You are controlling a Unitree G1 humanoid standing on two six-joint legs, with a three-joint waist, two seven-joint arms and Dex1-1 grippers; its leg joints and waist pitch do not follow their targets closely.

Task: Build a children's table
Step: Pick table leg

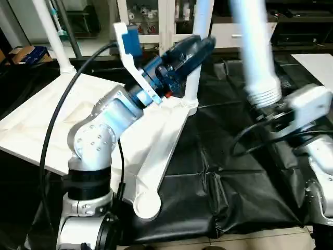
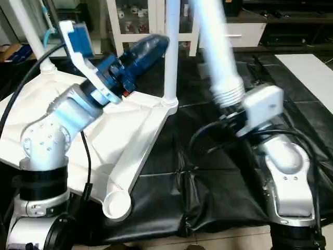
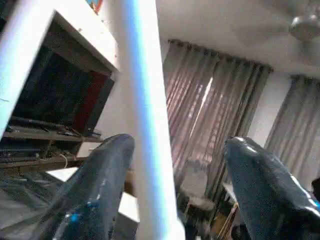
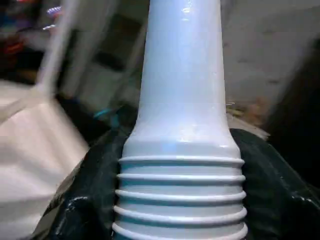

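The right claw (image 2: 229, 107) pinches a loose leg (image 2: 216, 49) by its screw end, pointing up and far. The empty corner hole (image 2: 115, 203) sits near and left of it. The left claw (image 1: 200, 44) is spread beside a standing leg (image 1: 200, 31) on the table top (image 1: 41, 130).

The table top (image 2: 130, 130) lies underside-up on the left half of the sheet-covered desk (image 2: 218, 177), two legs (image 2: 170, 52) standing upright in its far corner sockets, its near right socket (image 2: 115, 203) near the desk's front edge, a cabinet (image 2: 151, 21) behind.
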